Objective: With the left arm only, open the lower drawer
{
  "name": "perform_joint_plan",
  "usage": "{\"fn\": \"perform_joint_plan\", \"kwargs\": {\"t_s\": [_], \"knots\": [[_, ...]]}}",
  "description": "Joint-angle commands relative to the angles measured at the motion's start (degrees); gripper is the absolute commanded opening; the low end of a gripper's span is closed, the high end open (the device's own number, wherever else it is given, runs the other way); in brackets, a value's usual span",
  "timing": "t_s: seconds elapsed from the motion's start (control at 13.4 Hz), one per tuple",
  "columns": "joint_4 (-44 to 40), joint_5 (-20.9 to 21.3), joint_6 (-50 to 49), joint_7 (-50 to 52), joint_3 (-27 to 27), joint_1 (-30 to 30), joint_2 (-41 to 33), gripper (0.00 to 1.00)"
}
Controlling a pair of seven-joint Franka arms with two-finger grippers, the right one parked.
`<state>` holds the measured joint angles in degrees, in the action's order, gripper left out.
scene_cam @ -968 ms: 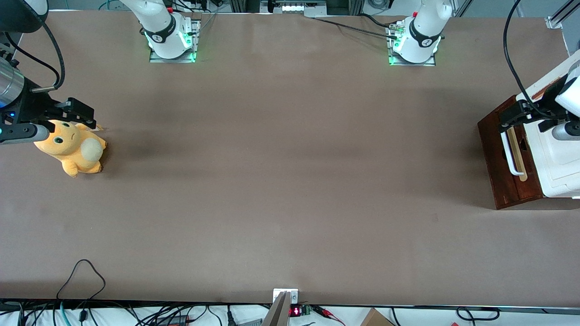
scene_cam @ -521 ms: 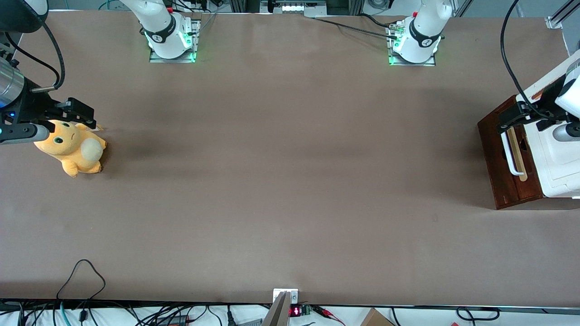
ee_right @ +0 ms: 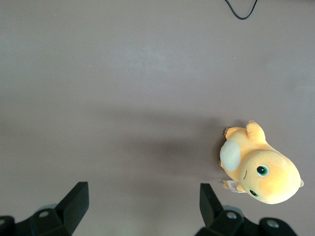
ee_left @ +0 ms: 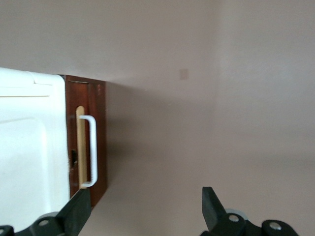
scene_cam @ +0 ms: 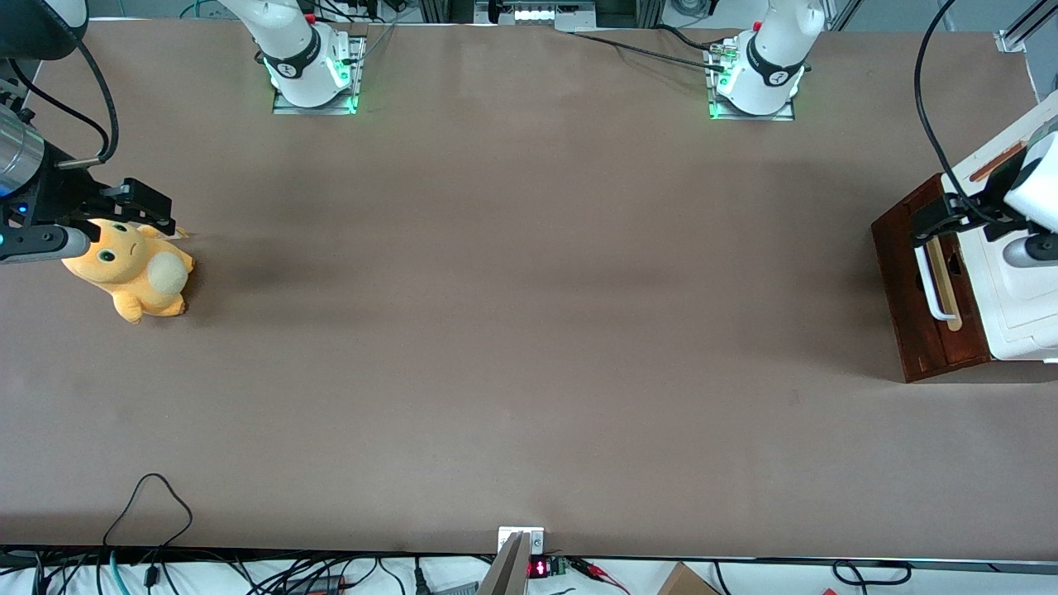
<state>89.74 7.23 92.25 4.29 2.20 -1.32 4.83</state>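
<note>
The lower drawer (scene_cam: 901, 281) shows its dark reddish-brown front at the working arm's end of the table, with a white bar handle (scene_cam: 929, 281) on a pale wood strip. In the left wrist view the drawer front (ee_left: 100, 132) sits close against the white cabinet (ee_left: 29, 147), with the handle (ee_left: 93, 150) beside it. My left arm's gripper (scene_cam: 932, 220) hovers above the end of the handle farther from the front camera. The gripper (ee_left: 145, 211) is open, holds nothing, and touches nothing. One fingertip (ee_left: 78, 209) overlaps the drawer's corner in that view.
The white cabinet (scene_cam: 1021, 289) stands over the drawer at the table's edge. An orange plush toy (scene_cam: 132, 268) lies toward the parked arm's end. A black cable loop (scene_cam: 149, 496) rests near the table's front edge. Both arm bases (scene_cam: 756, 78) stand along the back.
My left gripper and wrist have drifted slightly toward the table's front edge, staying above the handle's end. The drawer and the toy have not moved.
</note>
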Motion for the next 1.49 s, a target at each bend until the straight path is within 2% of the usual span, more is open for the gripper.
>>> {"fn": "perform_joint_plan", "kwargs": {"t_s": [0.0,0.15,0.37,0.67,1.04,1.41], "knots": [[-0.62,5.68,-3.21,1.68,1.23,0.70,1.94,1.00],[-0.09,9.62,-3.31,2.12,1.93,0.70,2.73,1.00],[1.13,12.71,-3.22,4.76,1.93,0.61,4.66,1.00],[8.06,23.77,-2.70,5.63,3.94,1.32,6.16,1.00],[14.66,34.94,-2.16,18.36,6.06,1.23,12.21,1.00],[17.30,44.52,-4.53,25.84,6.68,2.28,19.16,1.00]]}}
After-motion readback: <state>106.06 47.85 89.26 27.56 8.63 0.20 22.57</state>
